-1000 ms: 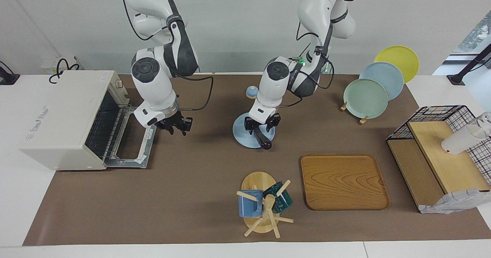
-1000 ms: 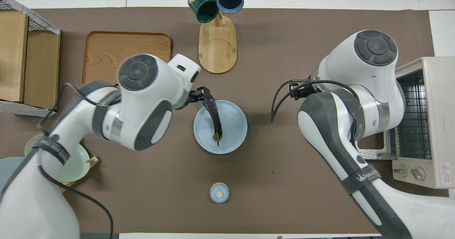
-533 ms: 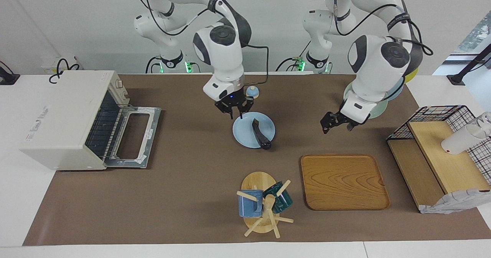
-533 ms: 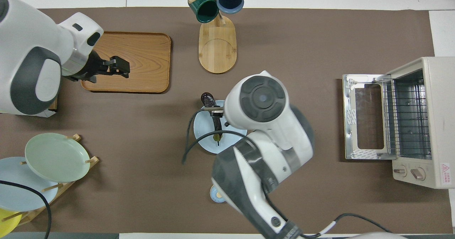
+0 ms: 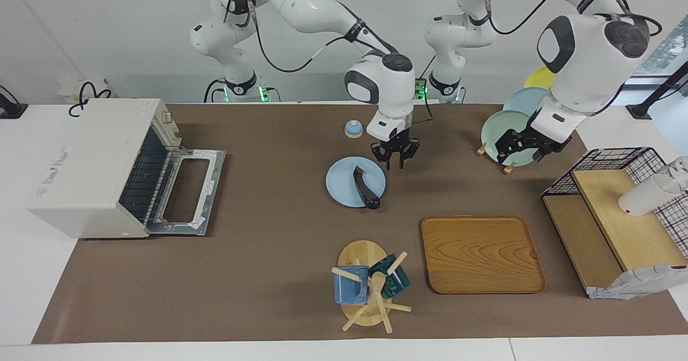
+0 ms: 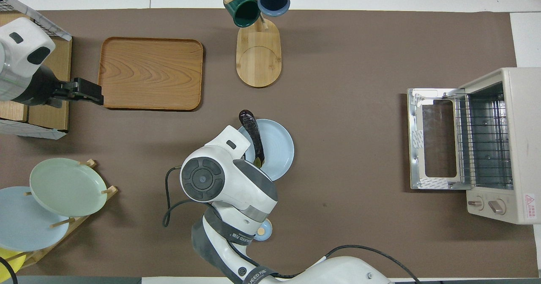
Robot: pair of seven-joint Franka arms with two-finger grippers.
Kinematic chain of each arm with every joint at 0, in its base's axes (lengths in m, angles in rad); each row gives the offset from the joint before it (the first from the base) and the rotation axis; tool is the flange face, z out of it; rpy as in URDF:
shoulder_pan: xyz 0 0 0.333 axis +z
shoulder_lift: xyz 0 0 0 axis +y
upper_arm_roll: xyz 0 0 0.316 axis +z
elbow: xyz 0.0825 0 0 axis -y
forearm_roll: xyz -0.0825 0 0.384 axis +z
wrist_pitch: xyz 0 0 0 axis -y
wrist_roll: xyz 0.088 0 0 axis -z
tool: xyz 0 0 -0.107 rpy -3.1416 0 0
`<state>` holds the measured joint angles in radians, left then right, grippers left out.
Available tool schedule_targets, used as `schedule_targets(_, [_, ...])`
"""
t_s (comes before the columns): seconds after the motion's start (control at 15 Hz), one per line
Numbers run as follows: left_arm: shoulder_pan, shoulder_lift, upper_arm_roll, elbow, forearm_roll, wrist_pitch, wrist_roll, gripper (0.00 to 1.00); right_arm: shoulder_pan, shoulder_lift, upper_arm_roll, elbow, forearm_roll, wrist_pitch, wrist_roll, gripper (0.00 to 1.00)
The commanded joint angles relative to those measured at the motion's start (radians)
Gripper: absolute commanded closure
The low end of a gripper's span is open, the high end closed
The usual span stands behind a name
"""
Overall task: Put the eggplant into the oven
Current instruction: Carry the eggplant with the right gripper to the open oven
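The dark purple eggplant (image 5: pixel 366 188) (image 6: pixel 254 135) lies on the light blue plate (image 5: pixel 342 182) (image 6: pixel 280 145) in the middle of the mat, one end over the plate's rim. The white oven (image 5: pixel 86 159) (image 6: pixel 503 144) stands at the right arm's end with its door (image 5: pixel 188 192) (image 6: pixel 431 138) folded down open and the wire rack showing. My right gripper (image 5: pixel 396 160) hangs open and empty just beside the plate, toward the left arm's end; in the overhead view its own arm hides it. My left gripper (image 5: pixel 519 147) (image 6: pixel 86 93) is open and empty, raised near the plate stand.
A wooden tray (image 5: pixel 481 253) and a mug tree (image 5: pixel 368 286) lie farther from the robots than the plate. A stand of plates (image 5: pixel 513 135) and a wire-and-wood rack (image 5: pixel 618 210) with a white cup (image 5: pixel 645 197) are at the left arm's end. A small blue lid (image 5: pixel 353 129) sits near the robots.
My left gripper has let go of the eggplant and drawn back toward the plate stand. My right gripper has swung from the oven door across the plate to its other edge.
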<state>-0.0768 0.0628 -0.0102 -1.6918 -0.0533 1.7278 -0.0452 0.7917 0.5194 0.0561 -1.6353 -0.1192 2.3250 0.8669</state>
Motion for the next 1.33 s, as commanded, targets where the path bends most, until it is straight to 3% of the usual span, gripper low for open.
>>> schedule_targets(0.0, [0.026,-0.112,-0.010,-0.130,0.018,0.002,0.015,0.00,-0.011,-0.044,0.001,-0.076,-0.025,0.043,-0.020,0.54])
schedule_targets(0.33, [0.023,-0.120,-0.011,-0.117,0.035,-0.016,0.015,0.00,-0.011,-0.071,0.001,-0.214,-0.028,0.181,-0.060,0.54])
schedule_targets(0.47, [0.022,-0.103,-0.011,-0.051,0.044,-0.072,0.022,0.00,-0.009,-0.073,0.001,-0.219,-0.033,0.183,-0.060,0.58])
schedule_targets(0.53, [0.020,-0.094,-0.011,-0.014,0.044,-0.105,0.022,0.00,-0.011,-0.073,0.001,-0.222,-0.034,0.183,-0.062,0.67])
schedule_targets(0.67, [0.015,-0.071,-0.011,0.039,0.044,-0.152,0.024,0.00,-0.011,-0.075,0.001,-0.227,-0.037,0.185,-0.106,1.00])
schedule_targets(0.87, [0.012,-0.066,-0.011,0.047,0.046,-0.166,0.025,0.00,-0.011,-0.078,-0.001,-0.227,-0.057,0.174,-0.126,1.00])
schedule_targets(1.0, [0.014,-0.072,-0.013,0.017,0.044,-0.124,0.041,0.00,-0.011,-0.081,-0.001,-0.215,-0.123,0.125,-0.131,1.00])
schedule_targets(1.27, [0.064,-0.075,-0.020,-0.005,0.044,-0.065,0.044,0.00,-0.008,-0.099,0.001,-0.118,-0.268,-0.155,-0.129,1.00])
